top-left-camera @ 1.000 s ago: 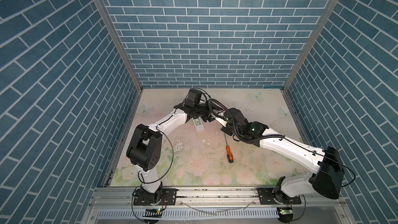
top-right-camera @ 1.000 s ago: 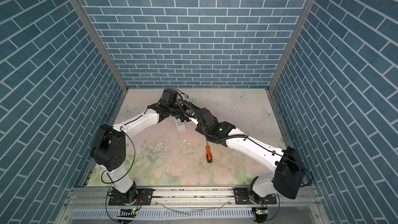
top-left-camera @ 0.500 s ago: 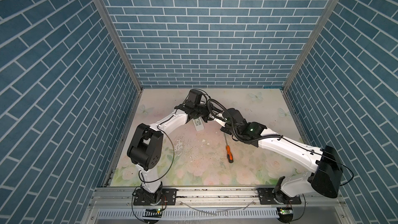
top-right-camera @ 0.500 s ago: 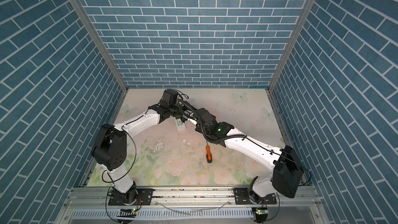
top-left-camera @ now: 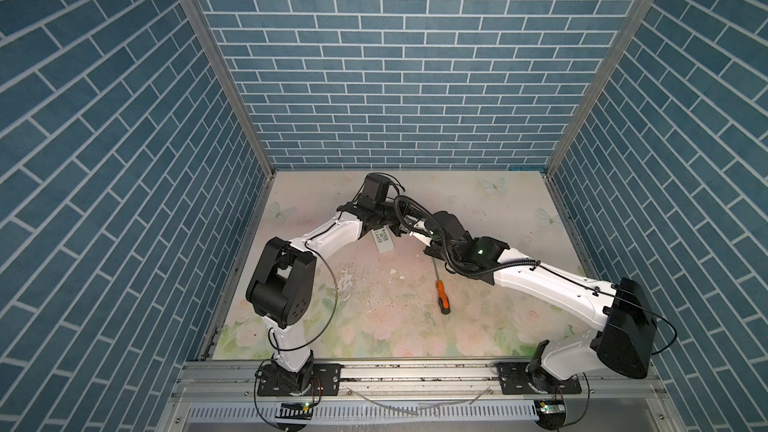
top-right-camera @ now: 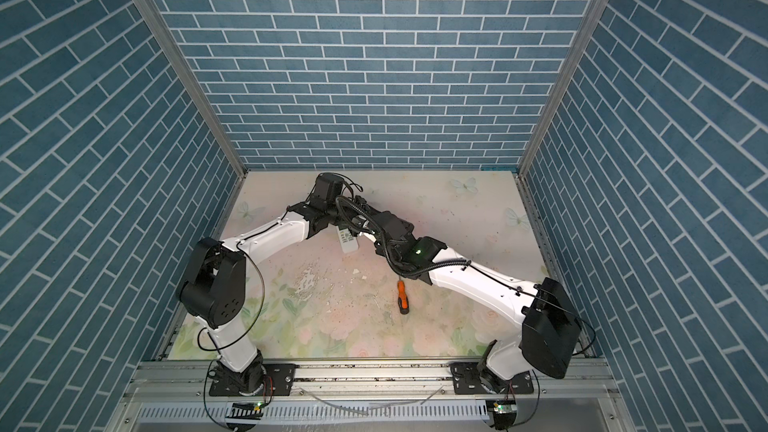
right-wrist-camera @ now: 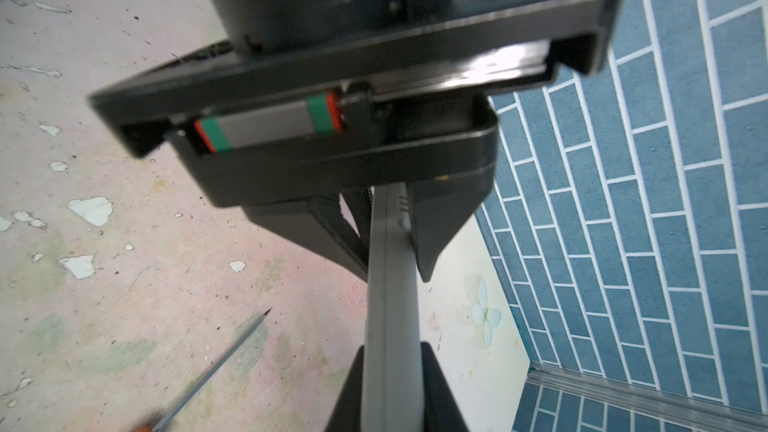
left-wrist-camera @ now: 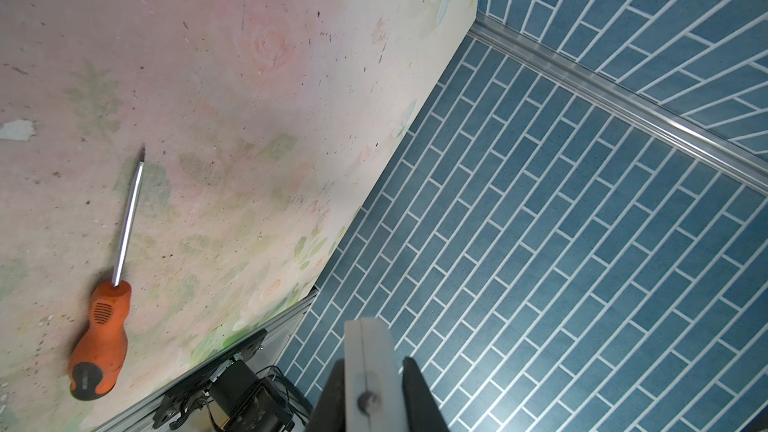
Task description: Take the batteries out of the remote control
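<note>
**A:** Starting from the left, what has the left gripper (left-wrist-camera: 371, 392) got?

**B:** Its jaws are clamped on the grey remote control (top-left-camera: 383, 241), which both wrist views show edge-on. The right gripper (right-wrist-camera: 388, 396) is pinched on the same remote further along. It hangs between them, clear of the floral tabletop (top-left-camera: 478, 209), at about 11 o'clock from the table's middle.

**A:** And the batteries?

**B:** None are in view. The buttons in both top views are on another remote, lying on the table, but I'd judge the held one's batteries are inside, out of view. I can't tell whether a cover is on.

**A:** So how should this step be done well?

**B:** Let one gripper hold firm and free the other. Roll the back of the remote upward and stay low over the table so loose cells can't roll far. The orange-handled screwdriver (top-left-camera: 441, 299) lies between 4 and 5 o'clock from the remote. It might help pry out a stubborn cell.
</note>
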Action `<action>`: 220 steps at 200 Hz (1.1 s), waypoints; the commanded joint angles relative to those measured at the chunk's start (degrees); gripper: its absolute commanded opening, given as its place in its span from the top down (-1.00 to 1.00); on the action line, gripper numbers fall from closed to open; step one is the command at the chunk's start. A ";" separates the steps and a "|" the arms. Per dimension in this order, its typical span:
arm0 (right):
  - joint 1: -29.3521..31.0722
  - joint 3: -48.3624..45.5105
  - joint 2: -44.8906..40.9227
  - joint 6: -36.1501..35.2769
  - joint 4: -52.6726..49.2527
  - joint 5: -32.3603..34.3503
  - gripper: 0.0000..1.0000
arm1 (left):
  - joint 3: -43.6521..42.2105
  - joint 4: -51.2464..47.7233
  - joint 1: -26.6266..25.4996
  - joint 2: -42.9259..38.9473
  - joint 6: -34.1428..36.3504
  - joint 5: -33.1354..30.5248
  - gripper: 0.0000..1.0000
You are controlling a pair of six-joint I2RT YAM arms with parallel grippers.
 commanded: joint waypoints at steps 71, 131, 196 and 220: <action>1.10 1.27 -1.52 6.74 7.48 0.92 0.05 | -0.72 14.15 -0.01 0.66 -3.47 0.37 1.00; 1.09 0.50 -5.49 9.03 3.76 -0.98 -0.44 | -1.07 18.25 1.24 1.76 -5.49 -0.39 1.00; 1.27 4.08 -11.67 16.87 -2.24 -5.98 -0.98 | -1.96 24.43 1.77 4.28 -6.01 -2.12 1.00; 0.73 6.05 -14.20 24.49 -3.56 -7.41 -0.98 | -3.89 29.80 2.23 5.30 -5.44 -4.95 1.00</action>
